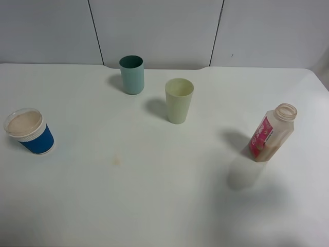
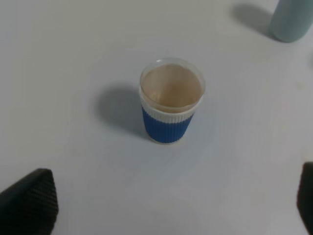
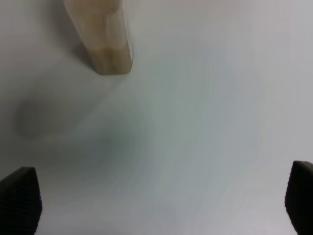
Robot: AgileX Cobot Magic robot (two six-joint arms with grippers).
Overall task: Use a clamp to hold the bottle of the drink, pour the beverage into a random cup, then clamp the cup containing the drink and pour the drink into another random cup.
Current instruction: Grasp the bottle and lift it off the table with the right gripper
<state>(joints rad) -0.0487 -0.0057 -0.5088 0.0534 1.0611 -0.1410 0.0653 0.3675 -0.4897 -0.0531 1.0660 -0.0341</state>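
The open-mouthed bottle (image 1: 271, 134) with a pink label stands upright at the right of the table, a little brown drink in its base. Its lower part (image 3: 105, 34) shows in the right wrist view, ahead of and apart from my open right gripper (image 3: 160, 200). A blue-sleeved cup (image 1: 30, 131) stands at the left and looks beige inside. In the left wrist view this cup (image 2: 168, 105) stands ahead of my left gripper (image 2: 166, 205), which is open and empty. A teal cup (image 1: 132, 74) and a pale green cup (image 1: 179, 100) stand farther back. Neither gripper shows in the high view.
The white table (image 1: 128, 195) ends at a grey panelled wall (image 1: 154, 25) at the back. The teal cup (image 2: 293, 19) shows at a corner of the left wrist view. A faint stain (image 1: 115, 161) marks the table's middle.
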